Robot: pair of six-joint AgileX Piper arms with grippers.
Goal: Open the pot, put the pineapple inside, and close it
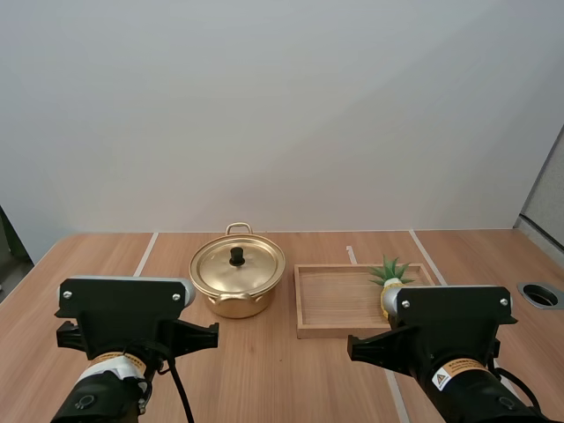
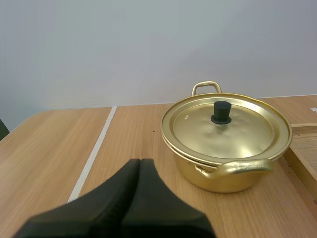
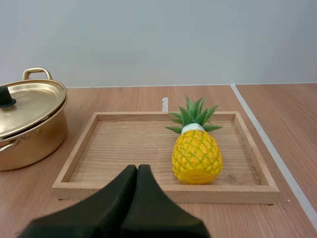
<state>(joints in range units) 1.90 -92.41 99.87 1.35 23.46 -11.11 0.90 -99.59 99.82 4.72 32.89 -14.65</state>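
- Left gripper [image 2: 140, 161]: the two black fingers lay pressed together as one dark wedge, with nothing between them
- The wedge's tip was well above the table [image 2: 49, 144], short of the pot [image 2: 223, 179] and not touching it
- Pot: gold, upright on the table, with the lid [image 2: 242, 134] seated on it and a black knob [image 2: 221, 112] at the lid's centre; one loop handle faced the left gripper, the other was on the far side
- Right gripper [image 3: 137, 168]: fingers likewise closed flat against each other, holding nothing
- Its tip was near the front rim of the wooden tray [image 3: 163, 193]; it was above the tray's height and not touching it
- Pineapple [image 3: 196, 156]: inside the tray, in its right half, with the yellow body toward the right gripper and the green crown beyond it; whether it stood or lay could not be settled
- The tray rested on the table just beside the pot, on the pot's right
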